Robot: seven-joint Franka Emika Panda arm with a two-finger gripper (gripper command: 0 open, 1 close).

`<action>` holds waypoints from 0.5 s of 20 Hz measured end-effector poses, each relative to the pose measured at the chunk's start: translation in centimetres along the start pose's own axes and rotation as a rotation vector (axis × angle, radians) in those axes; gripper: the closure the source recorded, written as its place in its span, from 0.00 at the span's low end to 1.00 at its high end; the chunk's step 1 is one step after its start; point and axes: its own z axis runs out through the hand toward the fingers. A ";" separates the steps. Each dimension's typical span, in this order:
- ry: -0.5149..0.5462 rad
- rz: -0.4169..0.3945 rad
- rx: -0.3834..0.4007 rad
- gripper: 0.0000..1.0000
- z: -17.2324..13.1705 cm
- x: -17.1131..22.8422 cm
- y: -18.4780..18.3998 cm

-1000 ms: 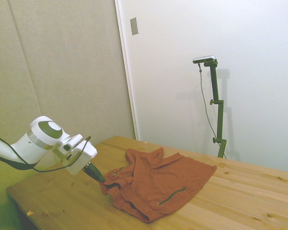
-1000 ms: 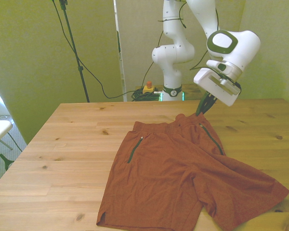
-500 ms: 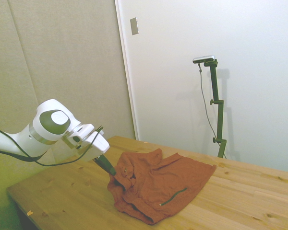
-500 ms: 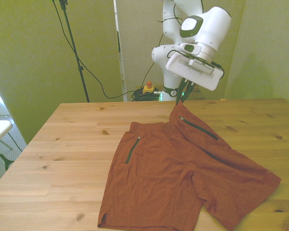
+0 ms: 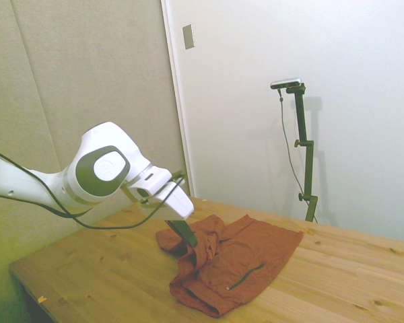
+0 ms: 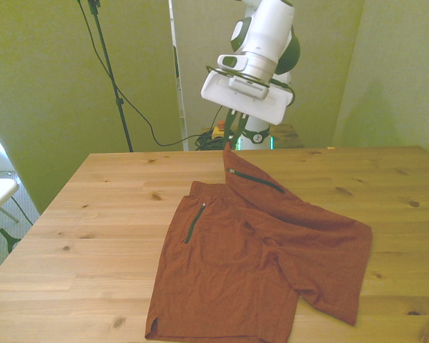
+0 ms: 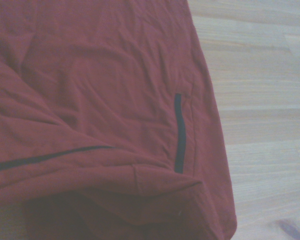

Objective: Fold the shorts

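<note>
The soft rust-orange fabric shorts (image 6: 261, 261) lie on the light wooden counter (image 6: 93, 214), filling the lower middle of the front view, with one waistband corner lifted off the wood. The white arm's end effector (image 6: 227, 140) sits in the upper middle of that view, its dark fingers pinched shut on that raised corner; in the side view the end effector (image 5: 188, 237) appears at centre-left with the shorts (image 5: 239, 266) draping down from it toward the lower centre. The cloth looks light and limp: it sags straight from the pinch, creases freely and shows no stiffness, so it will likely trail and bunch rather than swing over flat. The wrist view shows rumpled shorts (image 7: 100, 110) with a dark zipper pocket line (image 7: 178, 132) beside bare counter (image 7: 260, 100). The weave looks matte, not slippery, so a corner pinch should hold. The waistband corner and hem corners, where fabric is doubled, seem the best places to take hold; a mid-panel pinch would probably just pucker
</note>
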 end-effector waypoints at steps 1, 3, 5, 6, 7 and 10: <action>-0.020 0.017 -0.012 1.00 1.1 0.4 0.5; -0.057 0.049 -0.034 1.00 3.4 1.0 1.6; -0.080 0.070 -0.059 0.00 5.8 1.5 2.8; -0.090 0.081 -0.072 0.00 6.9 1.8 3.4; -0.101 0.090 -0.088 0.00 8.1 2.0 3.9; -0.136 0.104 -0.133 0.00 11.0 2.1 4.9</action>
